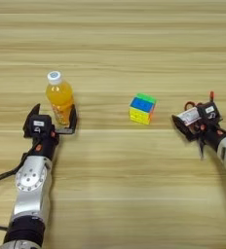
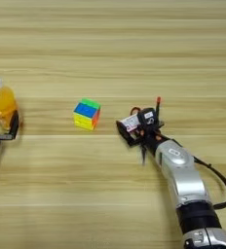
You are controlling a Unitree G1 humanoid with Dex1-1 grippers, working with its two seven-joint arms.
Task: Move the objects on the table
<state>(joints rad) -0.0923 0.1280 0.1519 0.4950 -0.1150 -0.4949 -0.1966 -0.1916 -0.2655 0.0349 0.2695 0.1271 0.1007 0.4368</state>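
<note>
A clear bottle of orange drink (image 1: 60, 98) with a white cap stands upright on the table (image 1: 113, 44) at the left. My left gripper (image 1: 54, 118) is open around its lower half, one finger on each side, the bottle close to the right one. A multicoloured puzzle cube (image 1: 142, 108) sits alone mid-table. At the right, my right gripper (image 2: 141, 118) is part open, fingers apart. A small white-and-red card (image 2: 130, 122) lies between them against the lower-left finger (image 2: 126, 133). Whether the card rests on the wood I cannot tell.
Both silver forearms reach in from the bottom corners, each trailing a black cable. Bare wooden planks stretch across the far half of the table and between the two arms.
</note>
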